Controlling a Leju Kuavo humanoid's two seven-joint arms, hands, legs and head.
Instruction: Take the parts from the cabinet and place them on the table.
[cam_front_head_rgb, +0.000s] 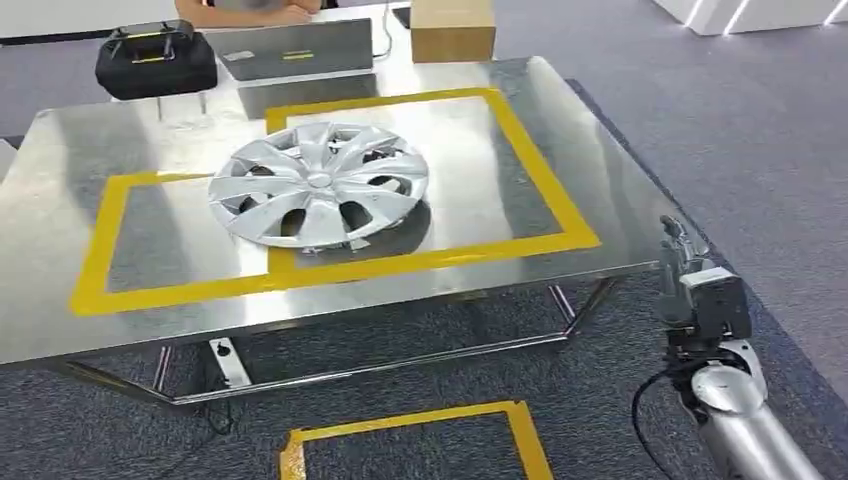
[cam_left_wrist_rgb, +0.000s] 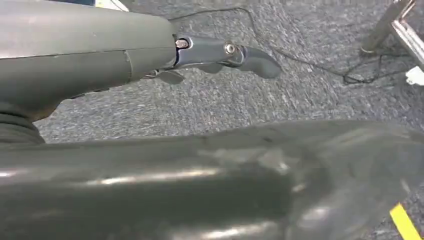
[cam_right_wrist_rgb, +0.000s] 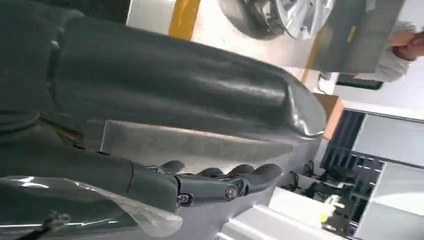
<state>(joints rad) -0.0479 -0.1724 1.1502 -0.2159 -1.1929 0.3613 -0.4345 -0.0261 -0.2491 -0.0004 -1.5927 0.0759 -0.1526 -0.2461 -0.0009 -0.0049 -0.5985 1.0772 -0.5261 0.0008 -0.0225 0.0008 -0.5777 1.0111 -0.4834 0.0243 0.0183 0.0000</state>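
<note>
- Head view, far left at the back: a black bag (cam_front_head_rgb: 155, 60) with yellow trim, sitting beyond the far edge of the metal table (cam_front_head_rgb: 60, 160).
- Next along, flat on the table: a silver hubcap (cam_front_head_rgb: 318, 183), lying face up across the line between two outlined boxes of yellow tape (cam_front_head_rgb: 330, 268), mostly inside the right-hand box.
- Behind the hubcap, past the table's far edge: a grey panel (cam_front_head_rgb: 295, 48), and just right of it a cardboard box (cam_front_head_rgb: 452, 28).
- At the very top, a person's forearm (cam_front_head_rgb: 255, 12) resting behind the panel.
- Under the table: grey carpet (cam_front_head_rgb: 420, 370), with another yellow tape outline (cam_front_head_rgb: 420, 432) on the floor near the bottom edge.
- Far right, off the table's right corner and below its surface: the right hand (cam_front_head_rgb: 688, 270), raised on a silver forearm with fingers pointing up, apart from the table and touching nothing.
- Left wrist view: the left hand (cam_left_wrist_rgb: 220, 55) hanging over the carpet, fingers stretched out nearly straight and slightly spread, holding nothing; table legs and a loose cable on the floor beyond it.
- Right wrist view: right-hand fingers (cam_right_wrist_rgb: 235, 182) extended side by side with only a slight curl, empty; thick thumb across the middle of the picture; table edge, yellow tape and part of the hubcap (cam_right_wrist_rgb: 295, 17) beyond.
</note>
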